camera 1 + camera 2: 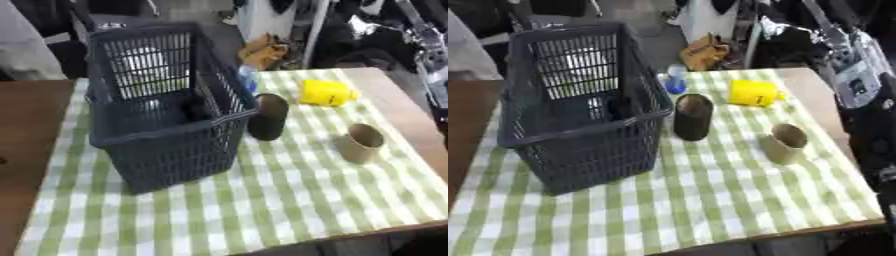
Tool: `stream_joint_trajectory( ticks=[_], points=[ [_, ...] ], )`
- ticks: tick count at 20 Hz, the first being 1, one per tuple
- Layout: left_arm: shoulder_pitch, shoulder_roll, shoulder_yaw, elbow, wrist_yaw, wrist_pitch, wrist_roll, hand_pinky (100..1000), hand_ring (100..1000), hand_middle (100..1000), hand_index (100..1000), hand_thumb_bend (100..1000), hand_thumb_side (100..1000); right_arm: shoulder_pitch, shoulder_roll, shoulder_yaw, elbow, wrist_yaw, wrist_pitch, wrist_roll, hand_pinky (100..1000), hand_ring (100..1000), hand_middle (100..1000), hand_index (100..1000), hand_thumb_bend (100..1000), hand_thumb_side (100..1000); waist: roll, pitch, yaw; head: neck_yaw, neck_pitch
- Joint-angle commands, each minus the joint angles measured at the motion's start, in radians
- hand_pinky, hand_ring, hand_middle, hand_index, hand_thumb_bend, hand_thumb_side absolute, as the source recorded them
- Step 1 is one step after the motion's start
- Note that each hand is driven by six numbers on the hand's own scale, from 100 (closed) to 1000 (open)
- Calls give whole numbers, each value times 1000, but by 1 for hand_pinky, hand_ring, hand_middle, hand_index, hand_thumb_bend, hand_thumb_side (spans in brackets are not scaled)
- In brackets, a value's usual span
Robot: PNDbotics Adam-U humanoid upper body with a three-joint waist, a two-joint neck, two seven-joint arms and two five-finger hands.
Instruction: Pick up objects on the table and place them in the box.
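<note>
A big dark grey plastic basket (166, 130) with slotted walls stands on a wooden tabletop (398, 105) covered by a green and white checked cloth (289, 200). Something small and dark (194, 109) lies inside the basket. Just right of the basket, a dark brown cup (692, 116) stands upright, touching or almost touching its wall. Further right of the basket stands a tan paper cup (784, 143) upright. Behind the brown cup sit a yellow box-shaped thing (754, 93) and a small blue bottle (675, 79). The robot's right arm (859, 95) shows far right of the basket. No fingers show, so I cannot tell how they are.
</note>
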Motion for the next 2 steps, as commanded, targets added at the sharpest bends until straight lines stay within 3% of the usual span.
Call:
stream_joint_trajectory(
  ticks=[1,2],
  points=[
    [-12,13,6,-18,-2,-3,0,383,811,744,797,489,902,-6,-38,-16,11,4,-4,0,632,720,787,895,130,425,18,3,-1,3,-2],
    [-13,13,6,-18,-2,-4,0,383,811,744,797,489,902,-3,-38,-16,17,5,-6,0,631,718,785,894,127,428,18,3,-2,4,-2]
  ],
)
